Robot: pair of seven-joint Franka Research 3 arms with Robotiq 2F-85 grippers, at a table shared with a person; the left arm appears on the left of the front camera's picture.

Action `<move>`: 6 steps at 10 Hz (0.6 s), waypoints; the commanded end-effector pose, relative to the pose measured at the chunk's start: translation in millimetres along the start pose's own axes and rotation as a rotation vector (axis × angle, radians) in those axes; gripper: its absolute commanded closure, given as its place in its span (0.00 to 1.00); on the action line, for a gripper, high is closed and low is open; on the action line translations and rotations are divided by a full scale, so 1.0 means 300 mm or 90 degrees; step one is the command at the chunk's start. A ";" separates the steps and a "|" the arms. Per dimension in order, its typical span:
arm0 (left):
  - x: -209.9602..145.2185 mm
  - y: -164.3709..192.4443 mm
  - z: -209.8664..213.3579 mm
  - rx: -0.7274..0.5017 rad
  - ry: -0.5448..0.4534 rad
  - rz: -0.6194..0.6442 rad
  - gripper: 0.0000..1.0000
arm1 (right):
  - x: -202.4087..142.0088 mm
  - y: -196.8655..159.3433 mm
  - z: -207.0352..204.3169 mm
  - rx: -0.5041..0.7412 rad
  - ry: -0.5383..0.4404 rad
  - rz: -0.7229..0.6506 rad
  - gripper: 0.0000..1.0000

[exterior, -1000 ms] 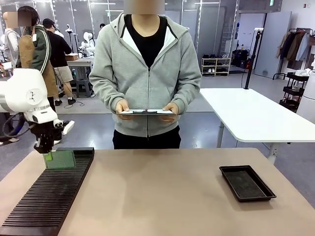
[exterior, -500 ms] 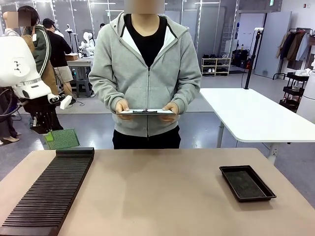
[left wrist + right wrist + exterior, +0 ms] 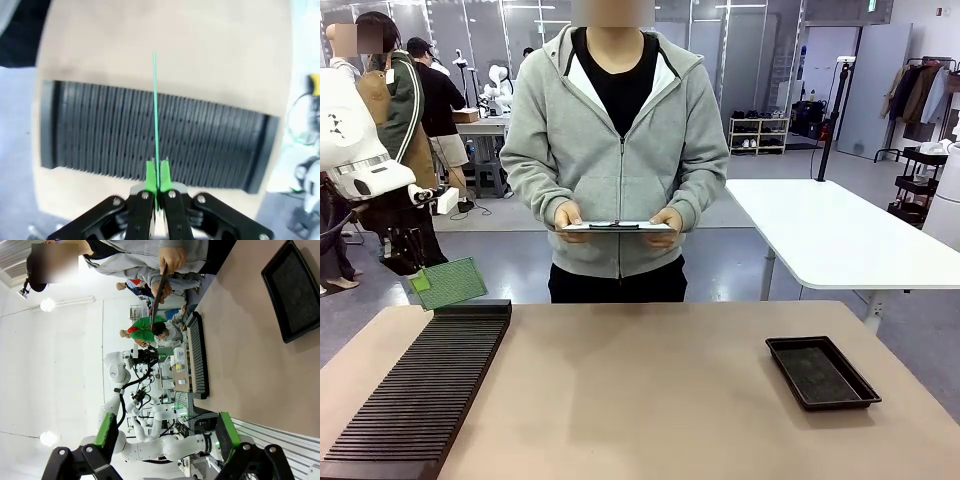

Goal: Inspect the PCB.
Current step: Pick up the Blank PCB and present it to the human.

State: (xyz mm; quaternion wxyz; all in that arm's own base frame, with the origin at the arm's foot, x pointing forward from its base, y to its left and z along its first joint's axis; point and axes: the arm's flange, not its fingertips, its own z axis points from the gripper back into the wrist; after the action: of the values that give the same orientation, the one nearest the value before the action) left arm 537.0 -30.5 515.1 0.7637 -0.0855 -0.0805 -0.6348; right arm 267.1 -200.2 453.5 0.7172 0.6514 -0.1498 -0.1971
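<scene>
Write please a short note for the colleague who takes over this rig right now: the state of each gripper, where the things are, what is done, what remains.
Left gripper: jaws shut on one edge of the PCB, which it holds in the air above the black slotted rack.
Right gripper: jaws open, holding nothing.
The person at the far side holds a white clipboard. The black tray lies on the table's right side.
Done: the PCB is gripped and off the rack.
Left: probably to present the board for inspection; where it goes afterwards I cannot tell.
</scene>
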 end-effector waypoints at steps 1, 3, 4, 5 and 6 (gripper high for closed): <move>0.024 -0.057 0.050 -0.021 -0.089 0.087 1.00 | -0.004 0.009 0.002 0.000 -0.001 0.005 0.00; -0.015 -0.054 0.055 -0.042 -0.174 0.158 1.00 | -0.004 0.009 0.002 0.000 -0.001 0.005 0.00; -0.037 -0.058 0.062 -0.062 -0.267 0.216 1.00 | -0.004 0.009 0.002 0.000 -0.001 0.005 0.00; -0.054 -0.062 0.069 -0.058 -0.355 0.217 1.00 | -0.004 0.009 0.002 0.000 -0.001 0.005 0.00; -0.072 -0.062 0.070 -0.057 -0.430 0.219 1.00 | -0.004 0.009 0.002 0.000 -0.001 0.005 0.00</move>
State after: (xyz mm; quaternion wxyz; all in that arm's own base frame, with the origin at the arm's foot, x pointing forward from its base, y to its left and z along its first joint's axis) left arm 525.5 -8.5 537.1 0.8084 -0.3060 -0.2254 -0.4495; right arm 267.2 -200.1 453.6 0.7173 0.6514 -0.1497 -0.1970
